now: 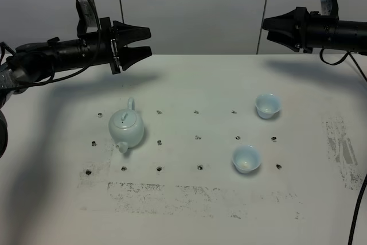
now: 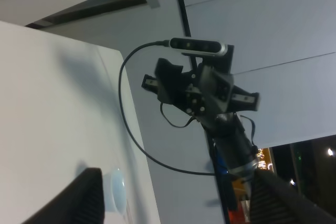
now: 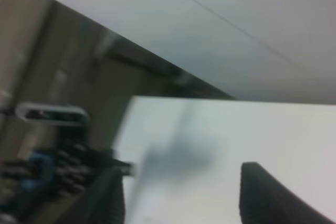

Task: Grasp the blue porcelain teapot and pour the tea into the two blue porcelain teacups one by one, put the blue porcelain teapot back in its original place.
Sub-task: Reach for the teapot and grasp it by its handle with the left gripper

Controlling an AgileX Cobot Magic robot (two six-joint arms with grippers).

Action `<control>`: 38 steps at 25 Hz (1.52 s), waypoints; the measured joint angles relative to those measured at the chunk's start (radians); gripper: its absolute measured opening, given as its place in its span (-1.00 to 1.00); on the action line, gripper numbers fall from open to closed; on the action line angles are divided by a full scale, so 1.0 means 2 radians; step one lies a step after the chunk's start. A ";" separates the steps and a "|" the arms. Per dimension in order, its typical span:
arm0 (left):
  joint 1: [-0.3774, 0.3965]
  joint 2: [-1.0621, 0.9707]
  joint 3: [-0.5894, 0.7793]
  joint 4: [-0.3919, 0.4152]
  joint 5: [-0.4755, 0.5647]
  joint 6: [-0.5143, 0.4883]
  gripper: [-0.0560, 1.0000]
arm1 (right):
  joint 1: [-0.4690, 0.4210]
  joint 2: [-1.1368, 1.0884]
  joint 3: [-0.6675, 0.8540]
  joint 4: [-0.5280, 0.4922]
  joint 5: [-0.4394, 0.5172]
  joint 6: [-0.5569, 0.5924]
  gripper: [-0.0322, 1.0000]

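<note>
Approach is judged in hand: the small round pale-blue glazed porcelain teapot (image 1: 126, 129) stands untouched on the white table (image 1: 189, 205). High beyond the teapot, the left gripper (image 1: 150, 40) is held released. The right gripper (image 1: 268, 27), well apart, seems likewise spread. Next, its loop handle (image 1: 131, 104) must be straddled and clamped.

I see a white tabletop (image 1: 200, 78), scuffed with dark marks (image 1: 338, 142) and dotted with small holes (image 1: 159, 142), before a pale grey panelled wall (image 1: 195, 10).
</note>
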 joint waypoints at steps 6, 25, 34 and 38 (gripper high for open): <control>0.000 0.000 0.000 0.058 -0.001 0.000 0.30 | -0.002 -0.018 -0.074 -0.296 -0.026 0.103 0.02; -0.003 -0.089 -0.060 0.440 -0.055 -0.088 0.30 | 0.005 -0.172 0.137 -0.721 0.015 0.280 -0.07; -0.028 -0.175 -0.005 0.751 -0.054 -0.184 0.12 | 0.007 -0.330 0.333 -0.729 -0.031 0.292 -0.14; -0.038 -0.268 0.142 0.768 -0.127 -0.172 -0.03 | 0.007 -0.391 0.422 -0.750 -0.095 0.305 -0.14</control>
